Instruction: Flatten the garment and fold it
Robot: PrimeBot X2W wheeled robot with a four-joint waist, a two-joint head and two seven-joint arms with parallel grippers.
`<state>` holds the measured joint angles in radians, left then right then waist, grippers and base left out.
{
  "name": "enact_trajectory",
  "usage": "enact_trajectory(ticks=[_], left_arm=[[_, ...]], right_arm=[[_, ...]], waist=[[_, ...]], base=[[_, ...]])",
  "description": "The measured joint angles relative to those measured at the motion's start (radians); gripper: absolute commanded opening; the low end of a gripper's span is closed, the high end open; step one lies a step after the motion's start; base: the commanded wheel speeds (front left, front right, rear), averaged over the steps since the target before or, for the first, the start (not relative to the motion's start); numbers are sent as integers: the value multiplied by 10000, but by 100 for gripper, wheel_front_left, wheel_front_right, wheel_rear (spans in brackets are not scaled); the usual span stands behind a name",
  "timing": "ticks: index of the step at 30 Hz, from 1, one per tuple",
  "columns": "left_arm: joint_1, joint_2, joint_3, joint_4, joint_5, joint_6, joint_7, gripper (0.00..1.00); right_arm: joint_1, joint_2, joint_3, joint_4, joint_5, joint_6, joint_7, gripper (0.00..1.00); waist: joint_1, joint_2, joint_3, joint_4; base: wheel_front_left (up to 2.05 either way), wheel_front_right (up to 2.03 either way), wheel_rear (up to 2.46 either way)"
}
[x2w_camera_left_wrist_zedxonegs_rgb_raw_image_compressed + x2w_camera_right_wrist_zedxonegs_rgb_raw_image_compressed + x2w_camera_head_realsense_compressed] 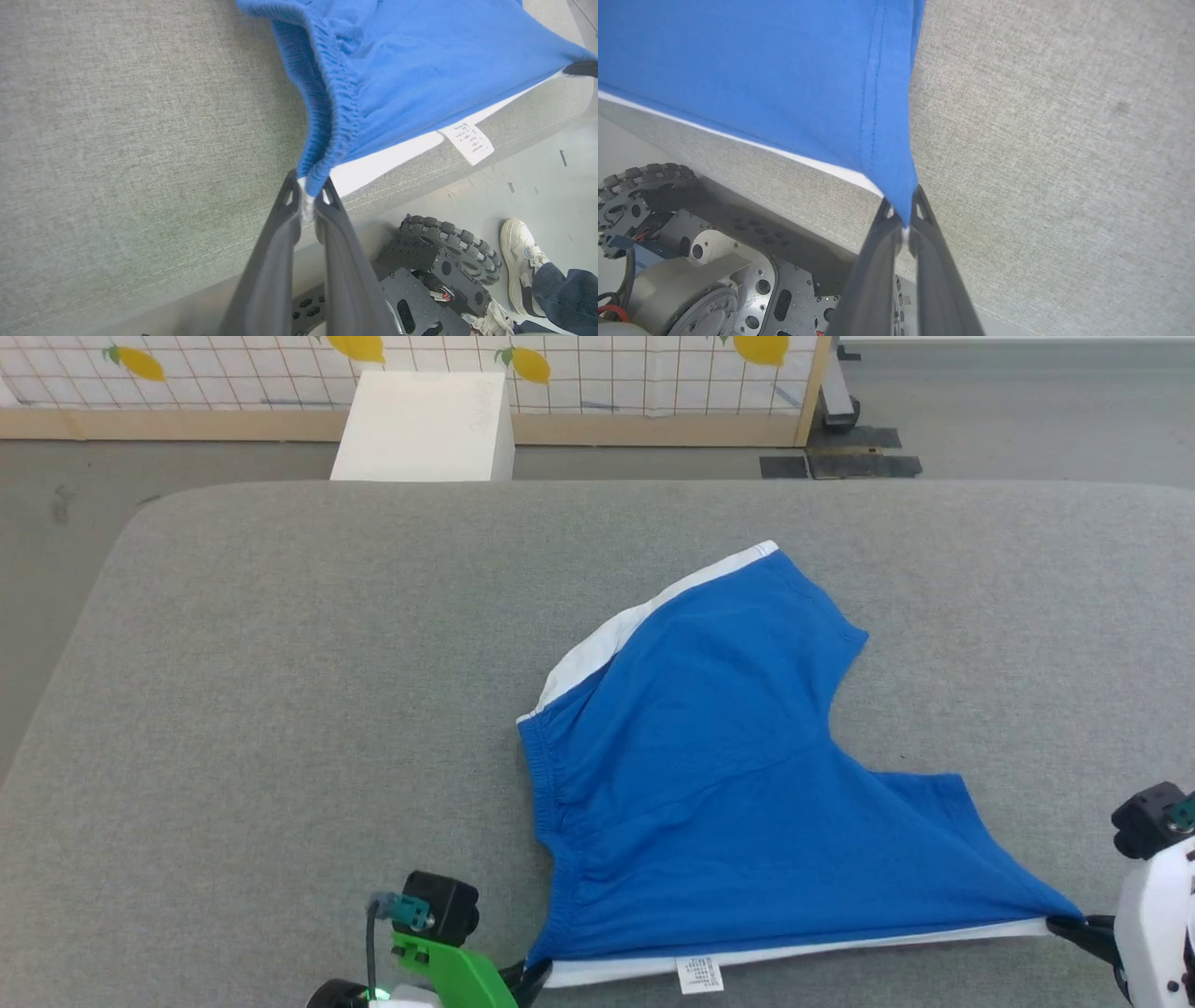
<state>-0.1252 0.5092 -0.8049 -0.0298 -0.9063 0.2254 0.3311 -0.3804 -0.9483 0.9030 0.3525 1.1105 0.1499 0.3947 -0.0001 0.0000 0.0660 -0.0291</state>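
The garment [719, 775], bright blue shorts with white side stripes, lies spread on the grey table [280, 709], its near edge stretched taut along the table's front. My left gripper [534, 978] is shut on the waistband corner [310, 179] at the lower left. My right gripper [1064, 926] is shut on the leg hem corner [903, 210] at the lower right. A small white label [700, 974] hangs from the near white stripe [467, 142]. The far leg points up and right.
A white box [425, 425] stands on the floor beyond the table, before a lemon-print screen [560, 364]. The robot's wheeled base [434, 275] sits under the table's front edge. A person's shoe [518, 261] is on the floor beside it.
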Motion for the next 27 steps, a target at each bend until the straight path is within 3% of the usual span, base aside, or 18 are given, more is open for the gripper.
enact_trajectory(ticks=[6, 16, 27], left_arm=[[-106, 79, -54, -466, 186, 59, 19, 0], [-1723, 107, 163, -1175, 731, 61, 305, 0], [-3841, -341, 311, -1181, 1095, -238, 757, 0]], right_arm=[[159, -188, -1191, -654, -368, -2, 117, 0], [-515, -362, -3499, -1871, -128, -81, 1220, 0], [-3104, 460, -4489, -1607, -1544, -105, 3452, 0]], waist=[[0, 0, 221, 62], [1, 0, 893, 537], [1, 0, 2219, 1268]], base=[[0, 0, 0], [0, 0, 0], [0, 0, 0]])
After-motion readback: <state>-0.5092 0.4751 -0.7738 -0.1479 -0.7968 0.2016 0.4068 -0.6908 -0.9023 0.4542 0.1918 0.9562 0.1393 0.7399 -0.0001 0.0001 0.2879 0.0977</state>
